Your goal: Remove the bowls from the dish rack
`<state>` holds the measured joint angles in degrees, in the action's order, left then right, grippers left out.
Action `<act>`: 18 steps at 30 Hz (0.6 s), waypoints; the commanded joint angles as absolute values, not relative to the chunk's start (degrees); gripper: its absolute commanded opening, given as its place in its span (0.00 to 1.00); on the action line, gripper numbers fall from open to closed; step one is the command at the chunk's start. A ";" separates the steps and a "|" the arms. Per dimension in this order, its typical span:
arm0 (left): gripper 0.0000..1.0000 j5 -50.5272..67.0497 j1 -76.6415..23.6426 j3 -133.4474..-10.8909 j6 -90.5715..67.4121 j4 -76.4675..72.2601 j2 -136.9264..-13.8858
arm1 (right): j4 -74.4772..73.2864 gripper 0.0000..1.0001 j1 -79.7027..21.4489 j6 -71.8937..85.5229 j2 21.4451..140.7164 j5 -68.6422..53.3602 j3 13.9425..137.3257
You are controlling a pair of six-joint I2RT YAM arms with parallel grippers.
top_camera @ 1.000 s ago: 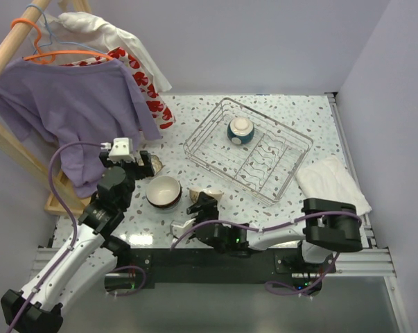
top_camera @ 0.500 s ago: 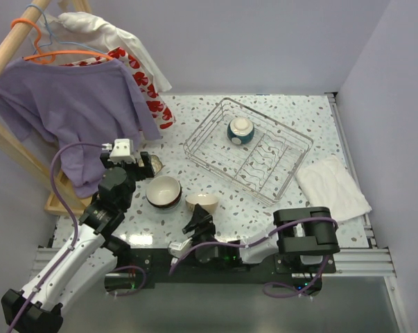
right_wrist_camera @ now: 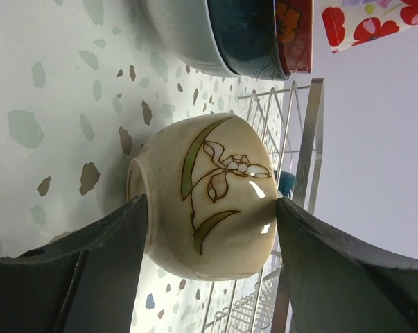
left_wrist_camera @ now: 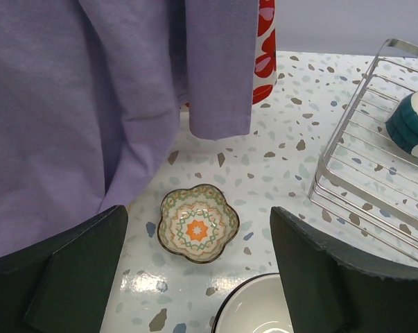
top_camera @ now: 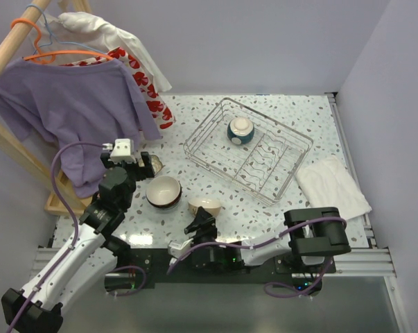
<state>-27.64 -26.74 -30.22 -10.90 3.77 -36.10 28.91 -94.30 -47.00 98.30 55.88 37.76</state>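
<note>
Right claw [top_camera: 200, 223] is clamped on the cream bowl [right_wrist_camera: 215, 180], the one with the painted flower. On the wrist cam one finger sits at its rim and the other low by its foot, and its foot looks planted on the speckled table [top_camera: 292, 111], so my guess is it's been set down but not let go of yet. It's parked near the front edge, just right of the dark red bowl [top_camera: 163, 191], which makes sense if the plan is to group the unloaded ones in one spot left of the dish rack [top_camera: 205, 124]. Holding it between rim and foot keeps it level, so it shouldn't tip when the fingers spread. Left claw [left_wrist_camera: 198, 270] is wide open with nothing in it, hanging over a little flower-shaped dish [left_wrist_camera: 198, 232] at the left, close to the purple shirt [left_wrist_camera: 70, 104]. That looks like a waiting pose that keeps it clear of the right arm. Only one thing I can see left in the rack: a teal bowl [top_camera: 240, 130] lying in the far part of it, well apart from the others. I'd say that's the next pickup once the cream one is released.
</note>
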 commanded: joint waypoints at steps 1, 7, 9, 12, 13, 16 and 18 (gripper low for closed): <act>0.89 -27.33 -26.46 -30.32 -10.81 1.58 -36.21 | 21.54 0.52 -95.54 -39.03 96.85 52.74 40.25; 0.89 -27.16 -26.45 -30.32 -10.72 1.50 -36.12 | 19.78 0.71 -96.59 -37.36 98.26 53.00 40.61; 0.89 -27.07 -26.46 -30.32 -10.72 1.58 -36.21 | 19.34 0.75 -96.68 -36.65 98.61 53.09 40.52; 0.89 -27.07 -26.46 -30.41 -10.72 1.50 -36.12 | 18.02 0.84 -97.20 -35.34 98.61 52.56 41.04; 0.89 -26.98 -26.46 -30.32 -10.72 1.58 -36.21 | 17.58 0.85 -97.29 -35.07 98.61 52.38 41.22; 0.89 -26.81 -26.45 -30.41 -10.72 1.49 -36.21 | 16.00 0.90 -97.56 -34.02 98.79 51.16 41.83; 0.89 -26.81 -26.45 -30.41 -10.72 1.50 -36.21 | 14.68 0.93 -97.82 -33.23 98.79 50.28 42.27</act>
<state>-27.24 -26.74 -30.20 -10.90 3.77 -36.16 19.62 -97.67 -38.35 98.13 54.08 40.73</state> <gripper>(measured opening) 0.889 0.902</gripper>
